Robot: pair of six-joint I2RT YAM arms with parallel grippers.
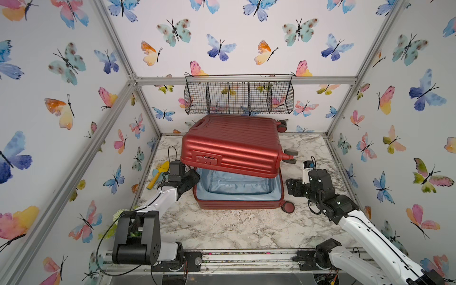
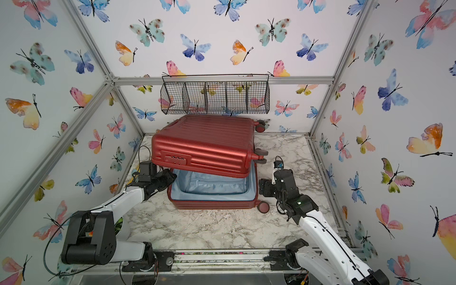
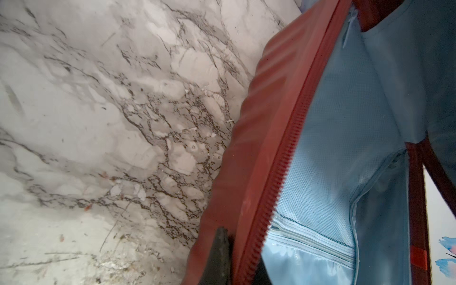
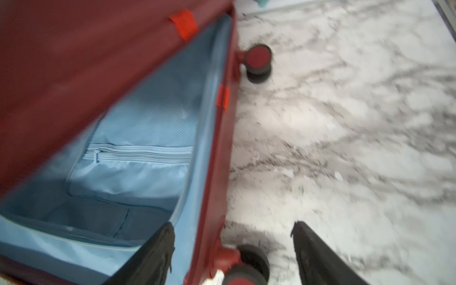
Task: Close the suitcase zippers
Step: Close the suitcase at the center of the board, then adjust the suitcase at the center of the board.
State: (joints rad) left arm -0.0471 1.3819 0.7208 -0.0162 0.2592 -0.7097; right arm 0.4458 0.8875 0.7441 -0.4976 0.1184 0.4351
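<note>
Top views. OPERATOR: Locate the suitcase.

TECHNICIAN: The suitcase [image 1: 234, 145] lies at frame centre on the marble table [image 1: 222, 229], below the wire basket [image 1: 239, 98], in both top views. The upper shell is tilted up, and the blue lining [image 1: 237, 187] is exposed at lower centre.

OPERATOR: Zippers?

TECHNICIAN: Left wrist view: the zippers [image 3: 283, 160] run unjoined, diagonally along the lower shell's rim, centre-right of frame.

OPERATOR: Left gripper?

TECHNICIAN: The left gripper [image 1: 195, 177] sits at the suitcase's left edge, jaws drawn narrow and pinching the rim. One finger [image 3: 219, 251] lies on the shell's outside, bottom centre.

OPERATOR: Right gripper?

TECHNICIAN: Right wrist view: the right gripper [image 4: 232, 224] stands wide, holding nothing. At frame bottom, one finger overlaps the lining and the second overlaps the table; the shell wall runs between them. A wheel [image 4: 257, 59] shows at upper centre.
</note>
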